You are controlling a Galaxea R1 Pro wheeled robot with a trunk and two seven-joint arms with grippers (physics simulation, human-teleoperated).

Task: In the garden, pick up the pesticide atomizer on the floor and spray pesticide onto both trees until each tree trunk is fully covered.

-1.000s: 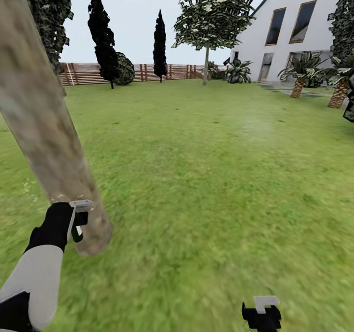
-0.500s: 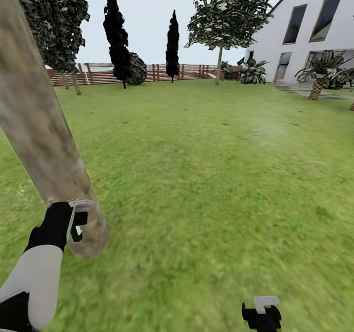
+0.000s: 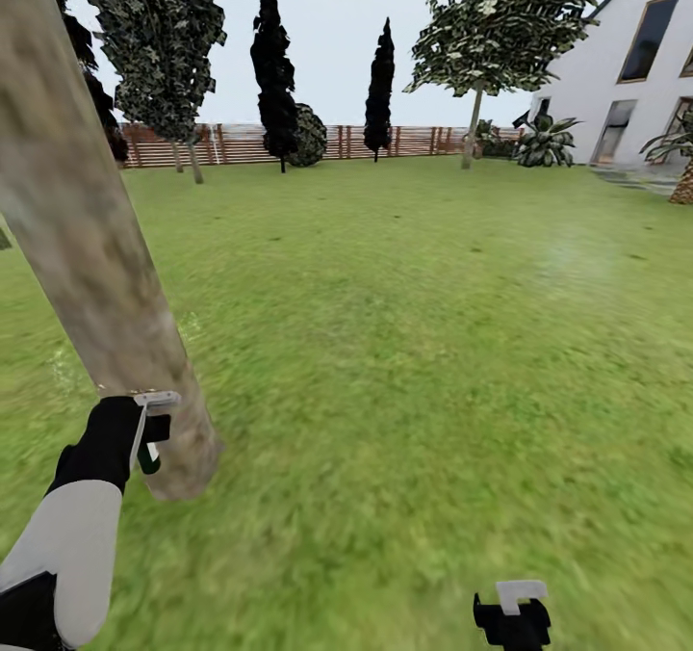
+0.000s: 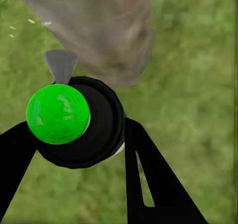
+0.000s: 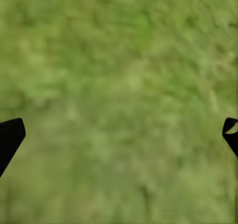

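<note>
A: Ground: wide green lawn [image 3: 414, 324], blurry blotched turf running back to a brown horizontal-slat fence [image 3: 423, 141]. White house [image 3: 654, 73] at the right, cut off by the frame edge, dark windows.

B: Trees?

A: One thick tree trunk [image 3: 87, 237] leans across the left of the head view, bare, mottled grey-brown, its crown cut off above. A second leafy tree [image 3: 505, 15] with blocky foliage stands far back near the house. Dark columnar trees [image 3: 274, 64] along the fence; a palm [image 3: 683, 165] half cropped at the right edge.

B: The atomizer?

A: Clamped in the left gripper [image 3: 149, 434] just beside the base of the near trunk. In the left wrist view the pesticide atomizer [image 4: 79, 122] is a round black body with a glossy green cap; its grey nozzle points at the trunk. Whether nozzle and bark touch cannot be told.

B: Right side?

A: The right gripper [image 3: 512, 612] is low over the grass, partly cropped; in the right wrist view its black fingers [image 5: 10, 137] sit wide apart, nothing between them.
</note>
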